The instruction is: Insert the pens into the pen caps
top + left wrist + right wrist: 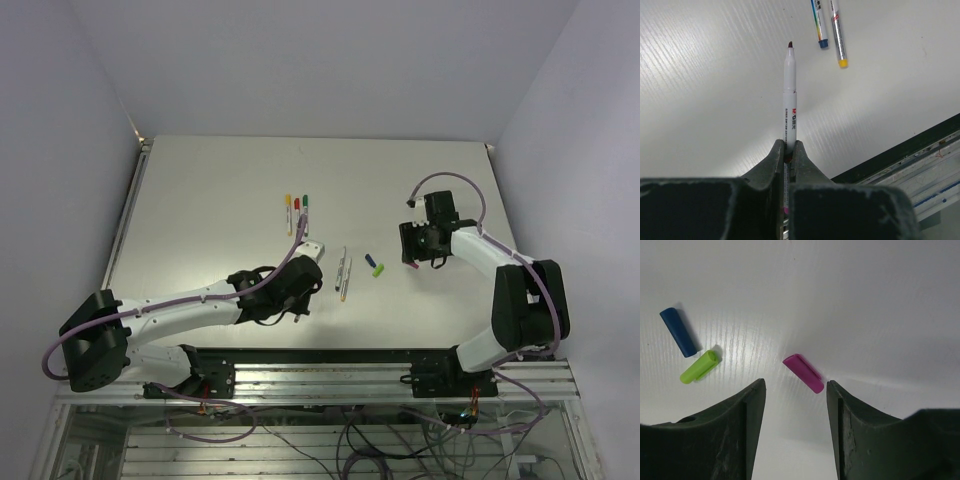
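My left gripper (789,148) is shut on a white pen (790,100), uncapped, dark tip pointing away, held above the table; in the top view this gripper (304,291) is near the front middle. My right gripper (796,387) is open, low over the table, with the magenta cap (803,373) lying just ahead between its fingertips, close to the right finger. The blue cap (678,332) and light green cap (700,366) lie to its left. Two loose pens (343,273) lie mid-table, also in the left wrist view (838,35). In the top view the right gripper (418,254) does not hide the magenta cap.
Three capped pens with yellow, red and dark green caps (297,211) lie side by side further back. The table's front edge and metal frame (920,145) run close to the left gripper. The blue cap (369,260) and the green cap (378,270) lie between the two grippers.
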Controlling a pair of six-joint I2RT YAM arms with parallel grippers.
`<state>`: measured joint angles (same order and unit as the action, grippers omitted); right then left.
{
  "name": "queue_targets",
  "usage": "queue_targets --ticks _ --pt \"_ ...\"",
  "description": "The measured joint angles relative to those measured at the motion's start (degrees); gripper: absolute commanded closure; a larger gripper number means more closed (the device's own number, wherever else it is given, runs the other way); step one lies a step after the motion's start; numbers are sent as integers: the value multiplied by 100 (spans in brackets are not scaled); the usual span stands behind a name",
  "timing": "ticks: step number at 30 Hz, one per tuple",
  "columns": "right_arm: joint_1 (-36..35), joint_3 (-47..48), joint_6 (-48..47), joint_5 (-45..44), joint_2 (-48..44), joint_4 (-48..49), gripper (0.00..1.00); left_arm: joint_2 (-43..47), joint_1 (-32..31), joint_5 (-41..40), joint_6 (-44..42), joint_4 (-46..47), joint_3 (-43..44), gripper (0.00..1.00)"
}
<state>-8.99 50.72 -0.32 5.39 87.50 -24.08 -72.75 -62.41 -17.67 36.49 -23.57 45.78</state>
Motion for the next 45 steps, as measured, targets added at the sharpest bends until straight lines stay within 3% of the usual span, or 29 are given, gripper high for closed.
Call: queue_targets --ticks 35,40,44,45 --pt "0 232 9 -219 785 72 54 -39 39 151 0 219 -74 93" --pt "0 243 42 -210 802 72 70 -39 61 173 0 238 -98 93" --pt "2 297 92 -151 863 59 98 -39 90 190 0 240 -98 93" --pt "4 328 118 -125 890 61 100 -39 98 190 0 240 -98 93"
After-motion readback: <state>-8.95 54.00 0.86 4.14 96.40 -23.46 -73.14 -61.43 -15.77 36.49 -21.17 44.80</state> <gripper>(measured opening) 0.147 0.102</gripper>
